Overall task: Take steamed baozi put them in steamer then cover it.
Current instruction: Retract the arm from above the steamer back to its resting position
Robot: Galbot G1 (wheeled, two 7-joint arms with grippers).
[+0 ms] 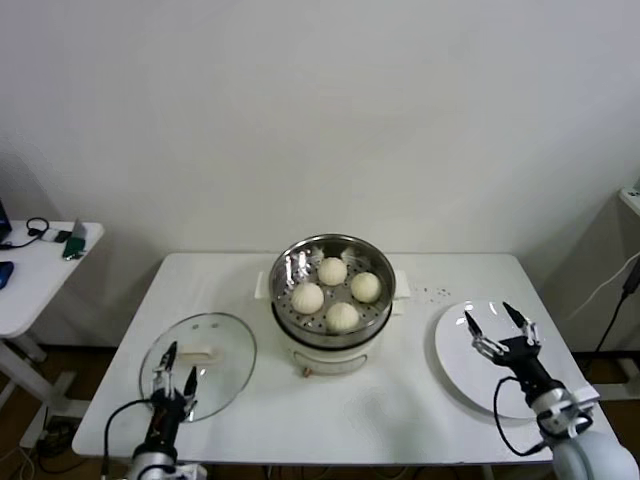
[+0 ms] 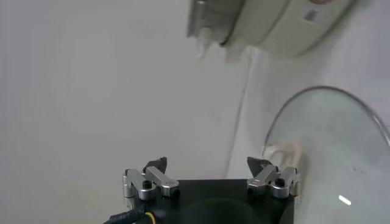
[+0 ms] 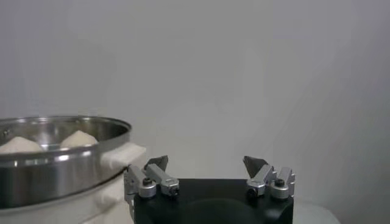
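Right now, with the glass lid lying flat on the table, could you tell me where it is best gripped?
Grip the cream-white bar handle at the centre of the glass lid, coming straight down from above. The lid lies flat with its handle raised, probably the only graspable part. The open left gripper is over its near edge.

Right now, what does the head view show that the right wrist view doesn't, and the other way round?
Only the head view: all four baozi in the steamer, the glass lid lying flat on the table to the steamer's left, the left claw open over the lid, and the bare white plate under the right claw.

Only the right wrist view: the steamer's side wall and white handle side-on.

Both: the steamer holding baozi, uncovered, and the right claw open, holding nothing.
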